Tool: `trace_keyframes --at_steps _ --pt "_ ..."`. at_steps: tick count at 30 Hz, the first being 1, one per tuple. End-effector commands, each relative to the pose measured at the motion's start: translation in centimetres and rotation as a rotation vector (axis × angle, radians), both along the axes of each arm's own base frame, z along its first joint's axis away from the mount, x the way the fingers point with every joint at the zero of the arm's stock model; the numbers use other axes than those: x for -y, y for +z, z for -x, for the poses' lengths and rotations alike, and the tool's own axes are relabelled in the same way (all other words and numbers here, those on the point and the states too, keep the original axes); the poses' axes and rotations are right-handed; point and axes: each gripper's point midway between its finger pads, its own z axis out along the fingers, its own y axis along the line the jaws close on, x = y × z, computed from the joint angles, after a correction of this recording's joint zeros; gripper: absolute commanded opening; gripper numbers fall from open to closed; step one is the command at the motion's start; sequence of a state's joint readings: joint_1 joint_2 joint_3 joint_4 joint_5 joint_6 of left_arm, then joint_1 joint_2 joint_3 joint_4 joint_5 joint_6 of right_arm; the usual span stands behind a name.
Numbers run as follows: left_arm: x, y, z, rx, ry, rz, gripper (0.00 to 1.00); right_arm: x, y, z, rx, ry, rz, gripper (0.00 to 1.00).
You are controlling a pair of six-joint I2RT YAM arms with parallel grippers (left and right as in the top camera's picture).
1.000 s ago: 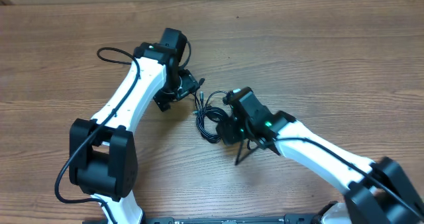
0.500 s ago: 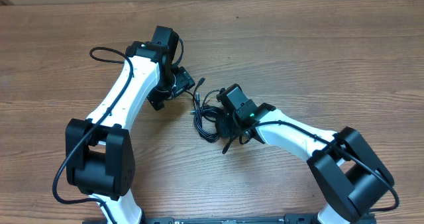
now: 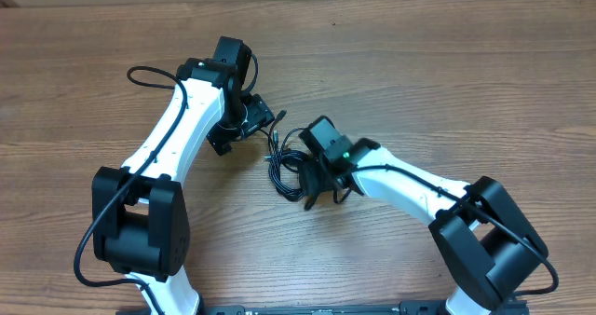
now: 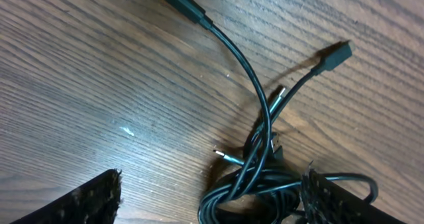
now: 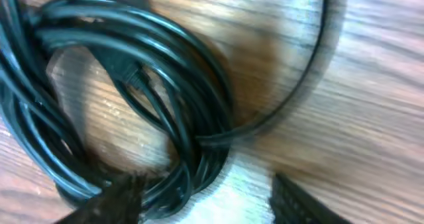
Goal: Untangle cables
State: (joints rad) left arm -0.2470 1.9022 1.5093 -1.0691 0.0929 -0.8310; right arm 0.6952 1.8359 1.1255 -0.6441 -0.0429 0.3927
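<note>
The right tool point(image 5: 205, 191) hangs low over the wooden desk point(image 3: 447, 63), its fingers partly apart. They straddle the lower edge of the coil without pinching it, and bare wood shows beside one finger. The cables point(image 3: 282, 171), thin black cords wound into a tangled bundle, lie near the middle of the desk, just at the right tool's 10 o'clock in the overhead view. Loose ends with small plugs point(image 4: 187, 10) fan out from the bundle toward 12 o'clock. Farther off, at the bundle's 11 o'clock, the left tool point(image 4: 212, 191) stands wide open and holds nothing, with the tangle lying by one finger.
</note>
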Motion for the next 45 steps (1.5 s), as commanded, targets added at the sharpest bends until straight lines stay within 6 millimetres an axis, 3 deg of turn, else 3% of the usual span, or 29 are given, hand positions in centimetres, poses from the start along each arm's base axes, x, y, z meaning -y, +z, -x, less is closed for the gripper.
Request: trace_keyframes --at_steps 1,4,7,10,15,20,21,22,26,32,36,39,45 --pt "0.0 0.1 0.1 0.005 -0.042 0.0 0.87 -1.5 4.2 -2.9 0.078 -0.02 -0.015 0.55" --pt "0.0 0.1 0.0 0.006 -0.041 0.001 0.87 -2.9 4.7 -3.0 0.093 0.001 -0.058 0.52" --pt "0.0 0.1 0.1 0.006 -0.042 0.001 0.87 -3.7 3.1 -2.4 0.099 0.027 -0.048 0.51" --pt "0.0 0.1 0.1 0.006 -0.042 0.0 0.9 -2.6 0.6 -2.6 0.119 0.017 0.06 0.52" --pt "0.0 0.1 0.1 0.006 -0.045 0.0 0.91 -2.5 -1.5 -1.8 0.061 0.035 0.084 0.5" --pt "0.0 0.1 0.1 0.006 -0.045 0.0 0.87 -3.0 -3.0 -0.8 0.006 0.051 0.075 0.37" --pt "0.0 0.1 0.1 0.005 -0.046 0.001 0.77 -3.0 -3.5 -0.6 -0.01 0.034 0.074 0.3" --pt "0.1 0.1 0.1 0.005 -0.047 0.001 0.75 -2.9 -3.6 -0.6 -0.013 0.027 0.075 0.25" --pt "0.2 0.1 0.3 -0.003 -0.058 0.006 0.77 -2.9 -3.6 -0.5 -0.02 0.005 0.073 0.04" --pt "0.2 0.0 0.8 -0.021 -0.081 0.007 0.84 -3.3 -3.6 0.5 -0.091 -0.016 0.03 0.04" --pt "1.4 0.2 1.3 -0.028 -0.163 0.073 0.84 -4.1 -2.2 1.1 -0.198 -0.017 -0.089 0.04" --pt "2.2 0.4 1.6 -0.035 -0.198 0.119 0.84 -4.9 -0.1 1.1 -0.226 0.021 -0.201 0.04" --pt "2.2 0.4 1.8 -0.041 -0.201 0.121 0.88 -7.0 6.4 2.1 -0.281 0.17 -0.507 0.04"
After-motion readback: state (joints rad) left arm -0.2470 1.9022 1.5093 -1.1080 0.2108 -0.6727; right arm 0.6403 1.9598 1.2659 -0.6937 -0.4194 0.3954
